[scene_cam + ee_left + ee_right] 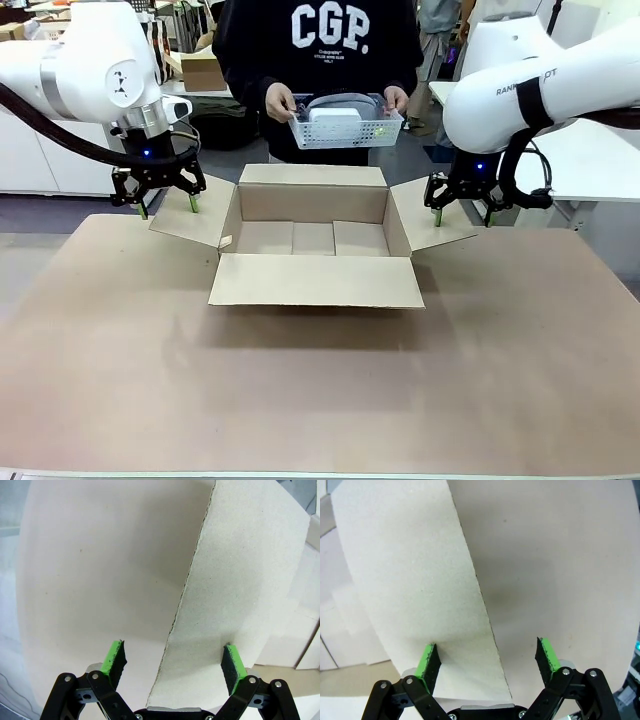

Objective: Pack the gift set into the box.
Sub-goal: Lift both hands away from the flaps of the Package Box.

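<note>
box (313,238) open, side flaps under grippers

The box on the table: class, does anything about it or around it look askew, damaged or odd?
Nothing stands out. The box sits square, empty, four flaps spread. Both grippers, left and right, hang open over its side flaps. The person's basket is held level.

This looks like a robotics lab or research workroom. 2 white robot arms (90,65) stand at a table (320,400) covered in brown board, with a person (318,50) in a dark printed sweatshirt across it. Behind are white cabinets (40,150), a small carton (203,70) and cluttered benches.
</note>
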Robot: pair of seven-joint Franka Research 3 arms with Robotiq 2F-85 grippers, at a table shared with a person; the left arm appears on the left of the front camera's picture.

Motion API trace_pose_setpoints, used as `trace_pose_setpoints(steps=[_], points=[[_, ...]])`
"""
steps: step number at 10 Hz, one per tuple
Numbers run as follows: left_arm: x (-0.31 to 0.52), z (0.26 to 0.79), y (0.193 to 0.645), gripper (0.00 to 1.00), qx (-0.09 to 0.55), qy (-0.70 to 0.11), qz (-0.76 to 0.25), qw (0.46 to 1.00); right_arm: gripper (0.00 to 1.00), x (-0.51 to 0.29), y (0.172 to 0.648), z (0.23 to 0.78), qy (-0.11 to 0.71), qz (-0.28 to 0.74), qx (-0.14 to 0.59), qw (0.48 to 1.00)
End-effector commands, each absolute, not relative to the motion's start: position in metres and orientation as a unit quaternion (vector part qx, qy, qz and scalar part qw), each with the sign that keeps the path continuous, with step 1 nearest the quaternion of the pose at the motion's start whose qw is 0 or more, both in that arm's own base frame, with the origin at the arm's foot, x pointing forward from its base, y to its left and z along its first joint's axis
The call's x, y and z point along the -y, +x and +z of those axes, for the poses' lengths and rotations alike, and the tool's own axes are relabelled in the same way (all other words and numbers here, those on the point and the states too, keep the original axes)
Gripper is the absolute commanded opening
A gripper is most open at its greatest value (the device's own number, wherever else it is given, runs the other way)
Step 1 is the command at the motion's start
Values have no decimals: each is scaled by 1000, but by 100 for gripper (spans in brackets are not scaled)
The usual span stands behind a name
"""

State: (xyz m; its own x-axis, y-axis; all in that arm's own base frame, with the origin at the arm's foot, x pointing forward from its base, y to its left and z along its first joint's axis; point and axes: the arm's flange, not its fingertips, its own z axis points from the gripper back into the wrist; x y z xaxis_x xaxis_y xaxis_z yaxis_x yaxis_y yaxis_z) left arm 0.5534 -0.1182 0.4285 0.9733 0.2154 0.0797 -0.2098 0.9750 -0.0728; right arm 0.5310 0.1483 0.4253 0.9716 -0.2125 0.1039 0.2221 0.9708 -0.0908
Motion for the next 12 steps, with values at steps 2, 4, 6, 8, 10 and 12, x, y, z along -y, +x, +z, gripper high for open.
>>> trace_pose_setpoints(steps=[2,4,6,8,10,12], points=[[119,430,552,100,43,-22,115,992,100,-152,534,429,-60,-118,50,990],[119,430,552,100,43,-22,115,992,100,-152,534,429,-60,-118,50,990],[119,430,552,100,43,-22,115,992,100,-152,534,429,-60,-118,50,990],[119,430,552,100,43,-22,115,992,100,-152,534,429,-60,-118,50,990],[119,430,552,100,43,-22,115,992,100,-152,534,429,-60,-118,50,990],[119,430,552,100,43,-22,115,992,100,-152,534,429,-60,-118,50,990]])
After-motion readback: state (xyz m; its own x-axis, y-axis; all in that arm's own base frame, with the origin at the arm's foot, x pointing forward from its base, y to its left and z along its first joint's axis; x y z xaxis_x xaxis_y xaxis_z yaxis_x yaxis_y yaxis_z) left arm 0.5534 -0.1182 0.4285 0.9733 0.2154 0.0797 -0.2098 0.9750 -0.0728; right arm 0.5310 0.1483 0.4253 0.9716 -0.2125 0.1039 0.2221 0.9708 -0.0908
